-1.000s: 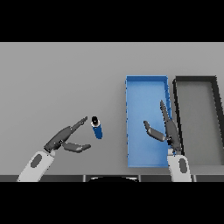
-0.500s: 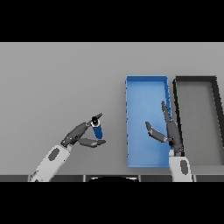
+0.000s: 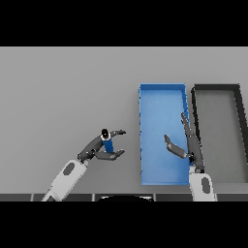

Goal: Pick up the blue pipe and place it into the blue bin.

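Table (image 3: pixel 63 87) grey, bare at left — blue bin (image 3: pixel 162 97) and black bin (image 3: pixel 215 88) side by side, right. Left hand (image 3: pixel 99 147) curled round pipe (image 3: pixel 107 144), left of blue bin. Right hand (image 3: pixel 189 145) open over blue bin's right edge.

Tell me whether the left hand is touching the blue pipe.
Touching. The head view shows the left hand with fingers and thumb curled around the blue pipe, no gap visible between them; the pipe's dark top sticks up above the fingers.

Even, flat light; no glare, faint shadows only, grey table (image 3: pixel 58 87) evenly lit.
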Available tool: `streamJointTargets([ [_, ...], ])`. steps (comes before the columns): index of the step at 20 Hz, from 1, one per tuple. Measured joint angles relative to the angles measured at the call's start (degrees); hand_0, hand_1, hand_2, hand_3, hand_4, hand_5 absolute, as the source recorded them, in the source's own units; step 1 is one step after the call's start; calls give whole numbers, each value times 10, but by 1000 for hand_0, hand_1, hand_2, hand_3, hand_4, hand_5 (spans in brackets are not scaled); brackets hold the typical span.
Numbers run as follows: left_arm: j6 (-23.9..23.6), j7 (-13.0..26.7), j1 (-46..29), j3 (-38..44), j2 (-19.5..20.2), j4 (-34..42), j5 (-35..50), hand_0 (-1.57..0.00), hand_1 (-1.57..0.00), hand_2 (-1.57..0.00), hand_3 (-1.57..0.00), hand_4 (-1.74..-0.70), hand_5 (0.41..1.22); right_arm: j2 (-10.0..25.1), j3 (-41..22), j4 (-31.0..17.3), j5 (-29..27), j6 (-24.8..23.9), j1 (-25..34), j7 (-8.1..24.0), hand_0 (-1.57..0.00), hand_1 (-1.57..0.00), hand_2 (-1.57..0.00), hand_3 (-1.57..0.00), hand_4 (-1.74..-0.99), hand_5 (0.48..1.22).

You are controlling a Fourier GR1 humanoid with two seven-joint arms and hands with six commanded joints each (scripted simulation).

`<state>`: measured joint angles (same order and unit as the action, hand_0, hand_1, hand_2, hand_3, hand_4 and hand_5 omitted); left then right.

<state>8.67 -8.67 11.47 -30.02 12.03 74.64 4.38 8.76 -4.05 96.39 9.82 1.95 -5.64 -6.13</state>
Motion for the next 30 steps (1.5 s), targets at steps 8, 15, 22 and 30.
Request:
streamJointTargets([
  [8,-7,-12,-7,-10,-19,8,0,-1317,-1356,-1386,-1378,-1513,1139,-9,-8,11,3,-1,-1,9,1,1,1,1,-1222,646],
  [15,-19,-37,-2,5,-42,66,-13,-1518,-1526,-1532,-1531,-1469,1204,-7,1,5,-11,2,9,13,1,1,1,1,-1226,636],
  [22,4,7,28,6,-57,136,-7,-1560,-1562,-1563,-1563,-1466,1217,5,0,-2,7,0,5,11,1,1,1,1,-1170,644],
  [30,25,44,25,8,-67,154,-20,-1569,-1569,-1570,-1570,-1466,1220,-22,-18,51,47,-44,-58,-10,1,1,1,1,-1138,643],
])
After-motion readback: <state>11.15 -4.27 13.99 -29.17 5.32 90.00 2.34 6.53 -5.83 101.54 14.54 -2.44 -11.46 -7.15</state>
